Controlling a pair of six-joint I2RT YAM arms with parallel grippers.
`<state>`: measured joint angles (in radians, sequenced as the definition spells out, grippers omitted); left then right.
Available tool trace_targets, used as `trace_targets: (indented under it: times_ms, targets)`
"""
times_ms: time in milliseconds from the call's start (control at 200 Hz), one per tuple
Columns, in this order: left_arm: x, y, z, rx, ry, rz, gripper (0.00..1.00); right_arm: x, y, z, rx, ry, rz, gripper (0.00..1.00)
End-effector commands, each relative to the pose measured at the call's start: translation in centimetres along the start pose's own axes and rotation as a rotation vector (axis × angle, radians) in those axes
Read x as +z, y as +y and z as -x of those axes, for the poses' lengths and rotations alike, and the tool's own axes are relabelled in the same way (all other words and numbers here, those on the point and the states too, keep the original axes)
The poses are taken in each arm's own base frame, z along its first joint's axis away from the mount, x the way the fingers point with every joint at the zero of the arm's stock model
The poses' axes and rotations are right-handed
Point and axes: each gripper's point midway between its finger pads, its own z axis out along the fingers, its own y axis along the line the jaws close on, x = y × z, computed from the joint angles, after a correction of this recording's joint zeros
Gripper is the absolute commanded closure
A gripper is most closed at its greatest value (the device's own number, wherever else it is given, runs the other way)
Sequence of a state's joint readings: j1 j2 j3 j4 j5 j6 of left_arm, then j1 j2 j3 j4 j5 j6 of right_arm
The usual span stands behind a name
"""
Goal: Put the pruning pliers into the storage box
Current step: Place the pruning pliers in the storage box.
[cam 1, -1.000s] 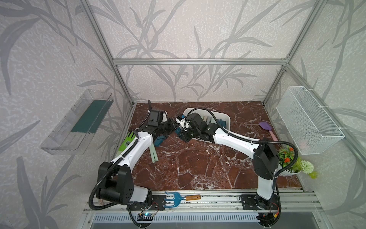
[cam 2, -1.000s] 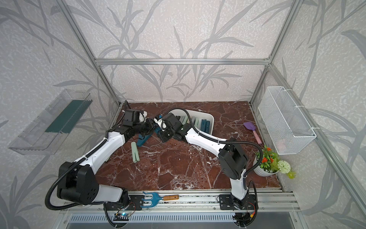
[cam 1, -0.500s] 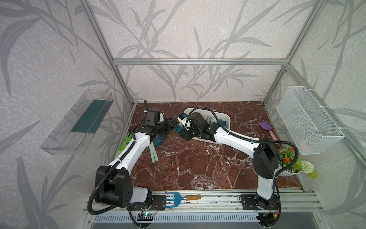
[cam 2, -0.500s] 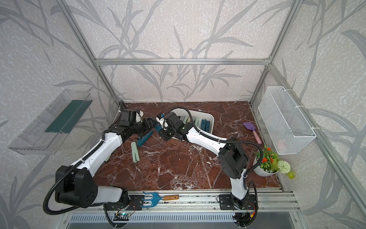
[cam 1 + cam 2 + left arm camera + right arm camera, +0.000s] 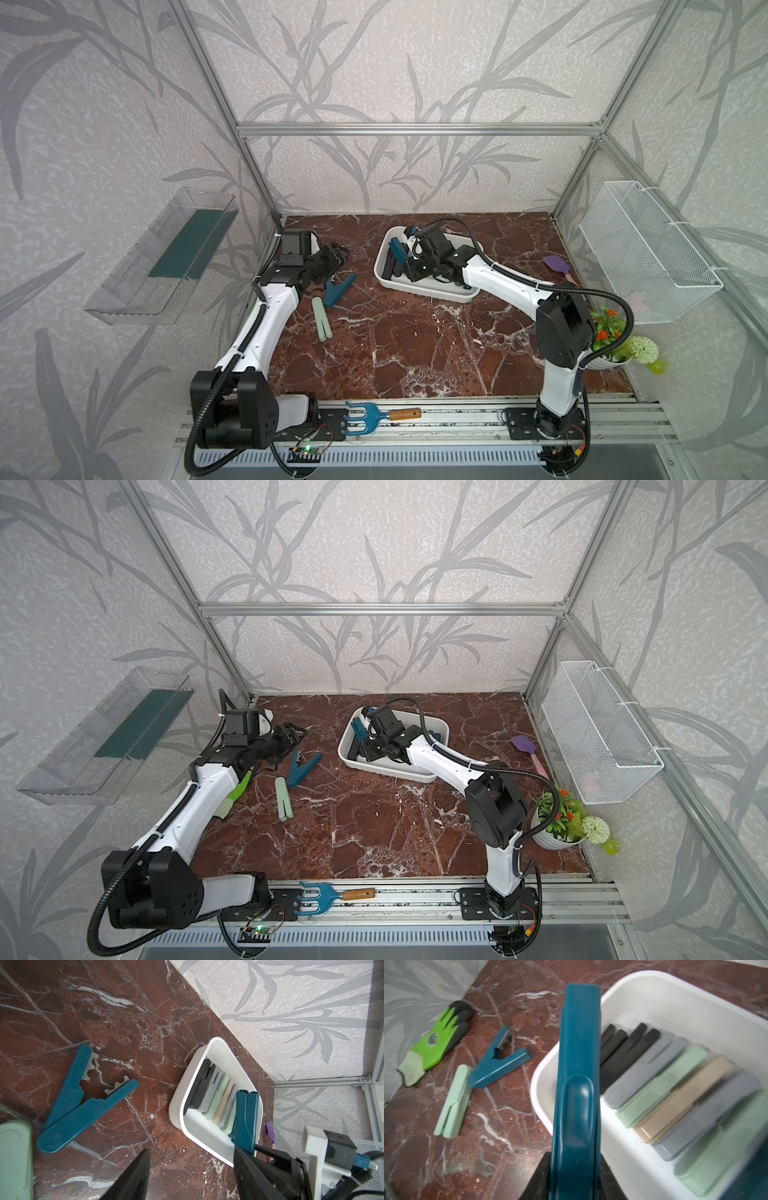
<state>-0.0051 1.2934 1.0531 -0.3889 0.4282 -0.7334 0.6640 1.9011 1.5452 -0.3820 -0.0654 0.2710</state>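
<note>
The white storage box (image 5: 419,289) stands at the back middle of the table, with several folded pruning pliers (image 5: 660,1084) lying side by side in it. My right gripper (image 5: 409,266) is shut on a folded dark teal pruning pliers (image 5: 577,1084), held above the box's left end. My left gripper (image 5: 334,257) hangs open and empty over the back left of the table; its fingers (image 5: 137,1169) stand wide apart. On the table between the arms lie a spread-open dark teal pliers (image 5: 338,286) and a folded mint green one (image 5: 322,318).
A green glove (image 5: 241,785) lies under my left arm. A purple spatula (image 5: 557,266) and a flower pot (image 5: 615,345) are at the right. A blue hand rake (image 5: 374,417) rests on the front rail. A wire basket (image 5: 648,257) and a clear bin (image 5: 166,257) hang on the side walls.
My left gripper has opened, let go of the folded teal pliers and drawn back to the left. My right gripper has carried those pliers to the right, over the box.
</note>
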Motion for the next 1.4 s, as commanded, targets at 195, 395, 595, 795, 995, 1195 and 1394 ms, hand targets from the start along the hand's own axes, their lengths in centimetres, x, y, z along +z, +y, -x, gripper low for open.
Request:
trace_targets:
  times_ms: [195,395,595,795,995,1195,1394]
  targets:
    - [0.0,1.5,-0.3,0.043,0.002,0.059,0.37,-3.5,-10.4,-0.4,0.225,-0.022,-0.353,1.0]
    - [-0.4,1.6,-0.3,0.072,0.002,0.071,0.38,-2.7,-13.0,-2.6,0.325,0.013,-0.438,1.0]
    - [-0.9,1.9,-0.6,0.088,0.0,0.087,0.39,-1.8,-14.1,-4.2,0.355,0.041,-0.488,1.0]
    - [-1.7,1.8,-0.5,0.1,-0.01,0.095,0.39,0.3,-14.8,-5.4,0.378,0.074,-0.483,1.0]
    - [-1.8,1.9,-0.6,0.098,-0.012,0.103,0.39,1.4,-15.5,-6.5,0.394,0.102,-0.487,1.0]
    - [-1.7,1.9,-0.5,0.089,-0.01,0.098,0.4,2.5,-15.8,-7.3,0.394,0.123,-0.481,1.0]
    - [-1.7,1.7,-0.5,0.085,-0.008,0.097,0.4,3.6,-15.9,-7.7,0.399,0.129,-0.473,1.0]
